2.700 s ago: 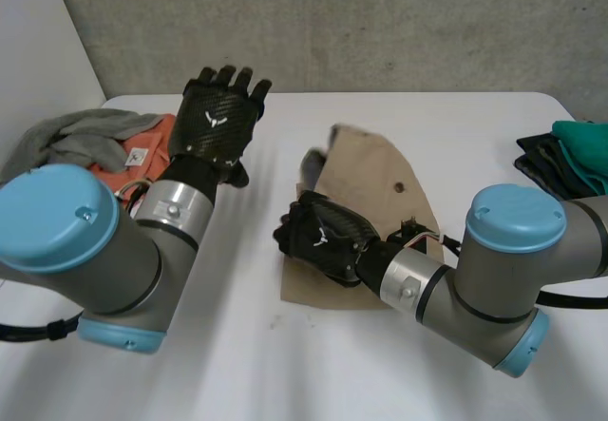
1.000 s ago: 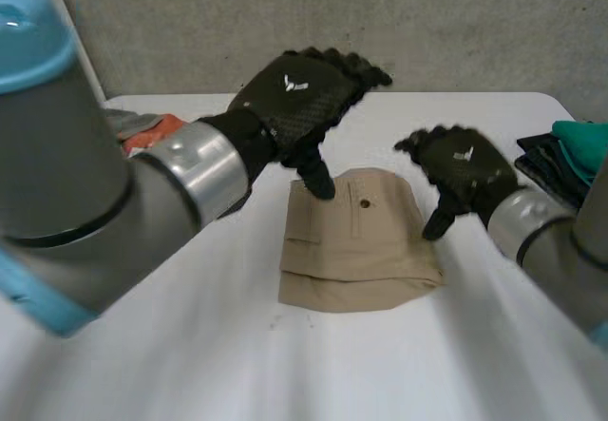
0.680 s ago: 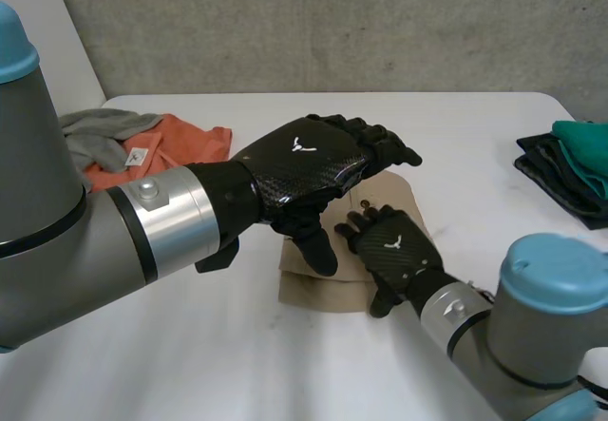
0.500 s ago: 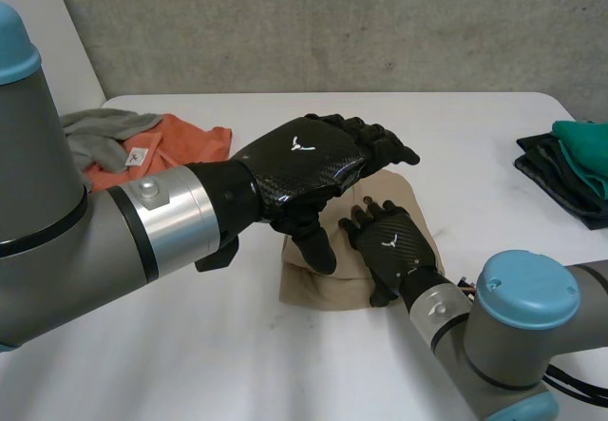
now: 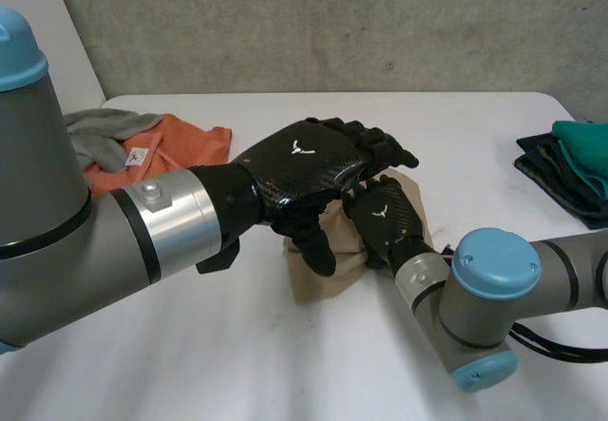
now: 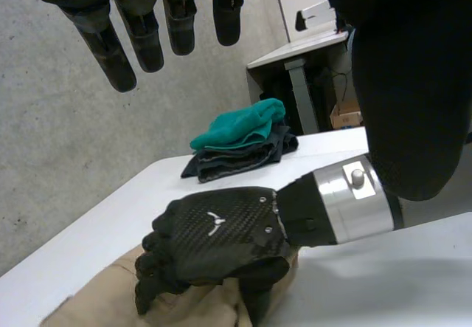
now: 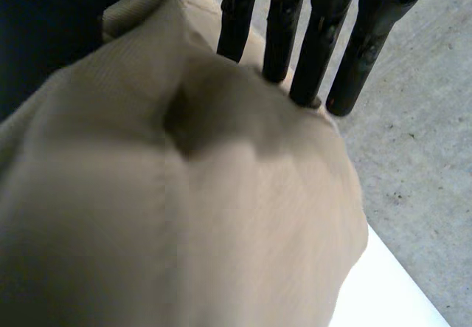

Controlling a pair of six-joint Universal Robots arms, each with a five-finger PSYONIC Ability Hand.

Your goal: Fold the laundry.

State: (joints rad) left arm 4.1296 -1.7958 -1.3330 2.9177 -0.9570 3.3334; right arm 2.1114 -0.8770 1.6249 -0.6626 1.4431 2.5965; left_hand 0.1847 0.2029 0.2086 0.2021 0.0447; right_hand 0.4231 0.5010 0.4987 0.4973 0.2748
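Mid-surface: the right hand (image 5: pixel 385 217) lies on the tan garment (image 5: pixel 309 278), fingers (image 7: pixel 276 32) and thumb closed on a gathered ridge of cloth, probably to carry a fold across. The left hand (image 5: pixel 299 160) hovers above, fingers (image 6: pixel 125 46) straight and apart, off the cloth. Far-left corner: orange garment (image 5: pixel 190 141) with white tag (image 5: pixel 136 158), writing unreadable. Right edge: folded teal-and-dark stack (image 5: pixel 570 150).

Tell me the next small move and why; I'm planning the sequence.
Probably lift the right hand and draw the cloth back and to the right: the left hovers open over the right hand, which grips the folded tan garment and is free to lift it.
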